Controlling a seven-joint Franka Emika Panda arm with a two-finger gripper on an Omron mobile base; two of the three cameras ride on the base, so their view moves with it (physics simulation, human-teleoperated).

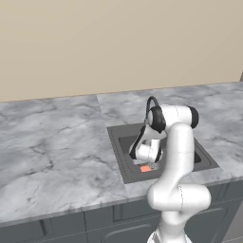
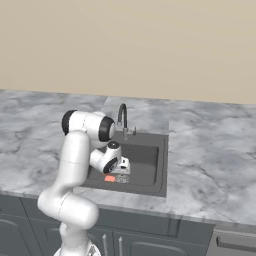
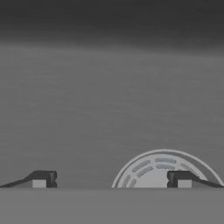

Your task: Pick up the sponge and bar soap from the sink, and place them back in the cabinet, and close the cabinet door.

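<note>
while the end effector [image 3: 111, 181] hangs low inside the sink [image 1: 123, 163], its two dark tips stand spread wide with nothing between them, and the hand view looks straight at bare dark basin floor with the round metal drain [image 3: 164, 173] under the tip at the lower right. the bar soap [image 1: 145, 168] lies flat on the basin floor near the front wall, just beside the hand; in the left base view it sits below and slightly left of the white wrist, and in the right base view it shows as a small orange-red slab [image 2: 110, 178] just left of the drain [image 2: 121, 178]. so the soap appears to lie off to one side of the open tips rather than between them, and the coming move likely turns on a short sideways shift toward it. its long axis seems to run roughly along the sink's front edge, though it is too small to be sure. the sponge cannot be made out.
</note>
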